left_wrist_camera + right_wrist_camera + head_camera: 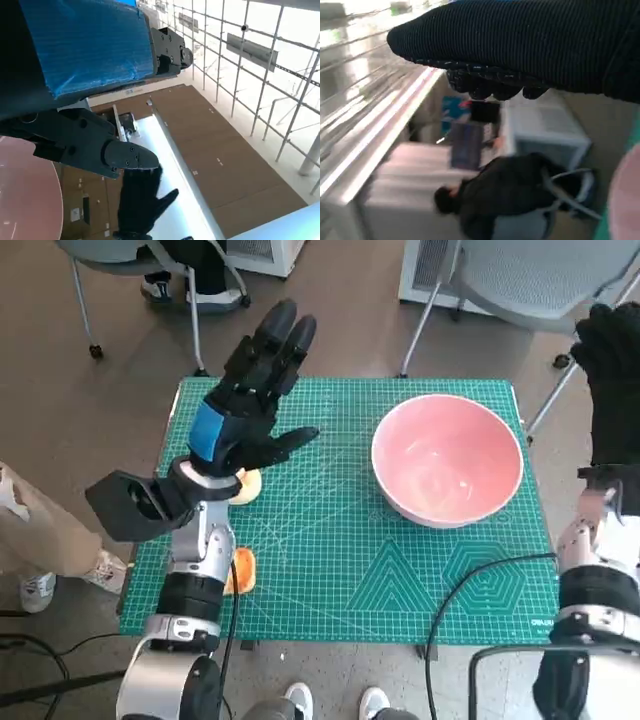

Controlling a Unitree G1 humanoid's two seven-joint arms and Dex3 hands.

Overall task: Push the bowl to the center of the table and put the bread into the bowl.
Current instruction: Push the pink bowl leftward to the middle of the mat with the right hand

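Starting: we're eyeing the bowl (447,458), sitting right of centre.
Hands: left hand (250,400) released, lifted; right hand (612,370) unclear.
Next: we're needing a leftward push, then the bread (240,570).

bread (243,570) — mostly behind left forearm (200,570)

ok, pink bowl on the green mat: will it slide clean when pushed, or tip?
The pink bowl looks wide and shallow, so a low push should slide it, not tip it. Its glossy wall suggests a rigid, slick surface; the glove may slip. The green cutting mat may add drag.
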